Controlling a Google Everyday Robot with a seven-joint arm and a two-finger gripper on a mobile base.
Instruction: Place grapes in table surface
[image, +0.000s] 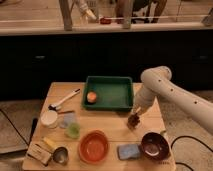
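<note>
The grapes (132, 121) are a small dark bumpy cluster at the tip of my gripper (134, 116), low over the right part of the light wooden table surface (115, 126), just in front of the green tray's right corner. The white arm reaches down to it from the right. I cannot tell whether the grapes rest on the table or hang just above it.
A green tray (111, 92) holds an orange fruit (92, 96). A dark maroon bowl (155, 146) and a blue sponge (128, 151) lie front right, an orange bowl (94, 146) front middle. A green cup (73, 130), a white container (49, 119), a brush (64, 99) and a metal cup (60, 155) are on the left.
</note>
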